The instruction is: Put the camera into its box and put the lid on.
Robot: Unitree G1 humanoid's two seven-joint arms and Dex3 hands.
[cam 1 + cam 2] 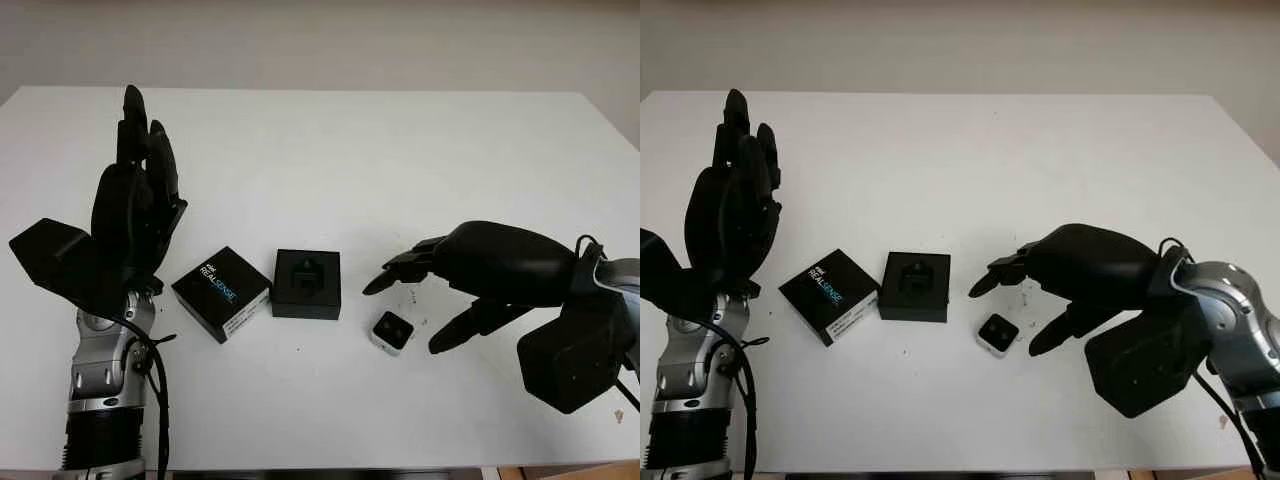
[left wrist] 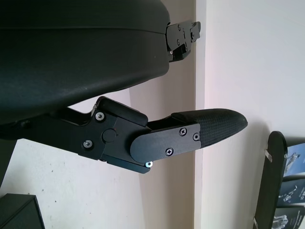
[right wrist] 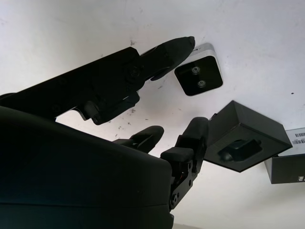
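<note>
A small silver camera (image 1: 391,331) with a black face lies on the white table (image 1: 400,150), also in the right wrist view (image 3: 198,78). Left of it sits the open black box (image 1: 307,283) with its moulded insert (image 3: 243,141). Further left lies the black RealSense lid (image 1: 221,292). My right hand (image 1: 415,300) hovers over the camera, open, fingers on either side of it and holding nothing. My left hand (image 1: 140,190) is raised upright at the left, open, beside the lid.
The table's front edge (image 1: 330,468) runs close below the objects. Small dark specks mark the tabletop near the camera. Behind the table stands a pale wall (image 1: 320,40).
</note>
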